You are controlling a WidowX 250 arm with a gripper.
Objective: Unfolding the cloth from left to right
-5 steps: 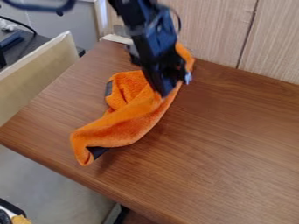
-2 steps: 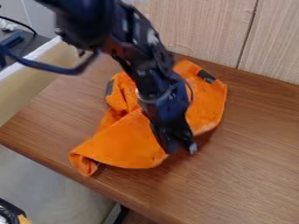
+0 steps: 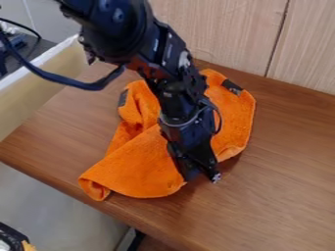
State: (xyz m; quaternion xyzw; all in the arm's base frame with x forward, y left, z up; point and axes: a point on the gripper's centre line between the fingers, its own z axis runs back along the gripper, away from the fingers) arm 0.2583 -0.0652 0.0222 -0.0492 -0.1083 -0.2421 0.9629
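Observation:
The gripper (image 3: 202, 177) hangs over the front right part of the orange cloth (image 3: 140, 164), its tip low beside the cloth's front edge. The cloth lies partly spread and rumpled on the wooden table, with folds at its left and a curled corner at the front left. One dark patch shows at its upper left and another at its upper right corner. The arm covers the cloth's middle, and whether the fingers hold its edge cannot be seen.
The wooden table (image 3: 281, 171) extends to the right of the cloth, with a wood panel wall (image 3: 222, 34) behind it. A cream board (image 3: 39, 93) stands along the left edge. A dark cable loops from the arm to the left.
The gripper has come forward toward the table's front edge and slightly right. The cloth has spread out, its upper right part now lying further right and its front part further forward.

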